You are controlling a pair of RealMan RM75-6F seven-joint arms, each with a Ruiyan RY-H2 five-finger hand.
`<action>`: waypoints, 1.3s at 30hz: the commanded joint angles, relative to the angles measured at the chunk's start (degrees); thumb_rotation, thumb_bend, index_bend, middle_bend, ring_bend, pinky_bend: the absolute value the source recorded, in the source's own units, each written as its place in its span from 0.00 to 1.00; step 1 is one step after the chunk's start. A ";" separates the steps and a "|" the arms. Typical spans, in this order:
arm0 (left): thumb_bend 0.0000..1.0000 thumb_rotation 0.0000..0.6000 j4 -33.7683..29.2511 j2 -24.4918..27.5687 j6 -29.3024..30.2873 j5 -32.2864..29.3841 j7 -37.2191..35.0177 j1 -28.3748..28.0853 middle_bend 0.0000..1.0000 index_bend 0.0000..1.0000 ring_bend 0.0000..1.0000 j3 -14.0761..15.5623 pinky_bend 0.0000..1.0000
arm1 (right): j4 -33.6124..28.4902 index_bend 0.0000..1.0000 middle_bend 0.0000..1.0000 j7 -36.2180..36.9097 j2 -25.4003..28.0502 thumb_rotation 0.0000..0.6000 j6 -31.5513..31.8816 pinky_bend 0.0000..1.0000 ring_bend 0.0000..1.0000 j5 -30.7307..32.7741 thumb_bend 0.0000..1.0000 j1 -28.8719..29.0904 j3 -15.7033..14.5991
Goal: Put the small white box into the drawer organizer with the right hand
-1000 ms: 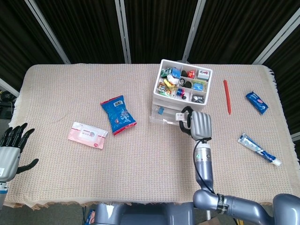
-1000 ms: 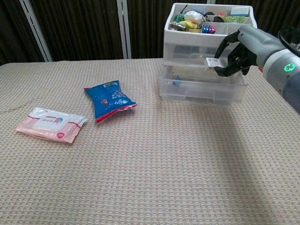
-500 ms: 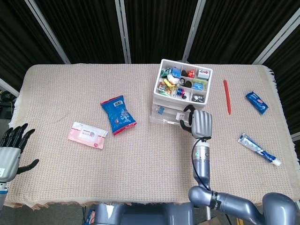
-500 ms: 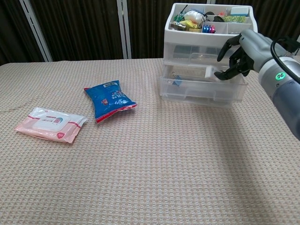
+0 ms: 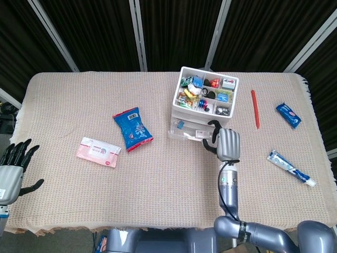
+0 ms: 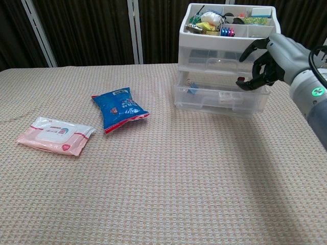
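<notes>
The small white box [image 6: 224,95] lies inside the pulled-out bottom drawer [image 6: 204,100] of the clear drawer organizer [image 6: 219,56], seen through its front wall. My right hand [image 6: 266,60] hovers just above the drawer's right end, fingers curved and apart, holding nothing. From the head view the same right hand [image 5: 226,143] sits in front of the organizer [image 5: 205,97] and covers part of the open drawer. At the table's left edge my left hand [image 5: 11,167] hovers with spread fingers, empty.
A blue snack bag [image 6: 119,108] and a pink wipes pack [image 6: 53,135] lie left of the organizer. To its right are a red pen [image 5: 255,108], a blue wrapped bar [image 5: 288,115] and a toothpaste tube [image 5: 290,167]. The organizer's top tray holds several small items.
My right hand held the white box over the drawer, then let it go. The box now lies in the drawer and the hand has drawn back slightly to the right.
</notes>
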 commanded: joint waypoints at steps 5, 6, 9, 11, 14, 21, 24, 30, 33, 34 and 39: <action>0.20 1.00 0.13 -0.10 0.36 0.19 0.08 0.05 0.00 0.11 0.00 -0.08 0.00 | -0.03 0.35 0.43 3.60 5.51 1.00 3.91 0.36 0.34 -18.57 0.17 -2.56 -11.30; 0.20 1.00 0.18 -0.15 0.51 0.23 0.07 0.09 0.00 0.11 0.00 -0.11 0.00 | 1.06 0.35 0.38 3.10 6.55 1.00 4.22 0.31 0.27 -21.47 0.18 -2.73 -13.29; 0.20 1.00 0.38 -0.38 0.93 0.40 -0.01 0.16 0.00 0.11 0.00 -0.21 0.00 | 4.23 0.33 0.23 1.17 8.95 1.00 4.09 0.16 0.07 -27.03 0.21 -2.87 -17.19; 0.20 1.00 0.51 -0.54 1.16 0.52 -0.15 0.20 0.00 0.11 0.00 -0.28 0.00 | 6.13 0.28 0.15 -1.06 10.17 1.00 3.29 0.07 0.01 -29.19 0.25 -2.87 -19.02; 0.20 1.00 0.74 -0.73 1.51 0.67 -0.38 0.23 0.00 0.10 0.00 -0.39 0.00 | 8.74 0.20 0.06 -5.97 11.42 1.00 1.46 0.00 0.00 -30.69 0.30 -2.96 -21.16; 0.20 1.00 1.57 -1.12 2.51 1.58 -1.06 0.33 0.00 0.09 0.00 -0.45 0.00 | 15.64 0.16 0.00 -14.99 10.48 1.00 -1.60 0.00 0.00 -33.67 0.30 -3.15 -23.95; 0.20 1.00 1.93 -1.30 2.97 1.97 -1.54 0.37 0.00 0.09 0.00 -0.51 0.00 | 19.04 0.16 0.00 -16.66 8.55 1.00 -2.33 0.00 0.00 -34.71 0.30 -2.84 -23.92; 0.20 1.00 2.58 -1.42 3.89 2.44 -2.86 0.50 0.00 0.09 0.00 -0.71 0.00 | 23.46 0.13 0.00 -21.03 4.80 1.00 -4.18 0.00 0.00 -34.94 0.30 -2.41 -23.29; 0.20 1.00 2.78 -1.40 3.89 2.42 -3.40 0.49 0.00 0.08 0.00 -0.73 0.00 | 25.00 0.13 0.00 -22.29 3.43 1.00 -3.79 0.00 0.00 -35.93 0.30 -2.37 -23.46; 0.20 1.00 2.88 -1.41 3.90 2.46 -3.59 0.46 0.00 0.08 0.00 -0.75 0.00 | 25.99 0.13 0.00 -22.78 2.72 1.00 -3.58 0.00 0.00 -36.40 0.30 -2.44 -23.59; 0.20 1.00 3.12 -1.51 4.14 2.75 -4.07 0.43 0.00 0.08 0.00 -0.76 0.00 | 29.95 0.13 0.00 -23.80 0.36 1.00 -3.06 0.00 0.00 -38.18 0.30 -2.48 -23.96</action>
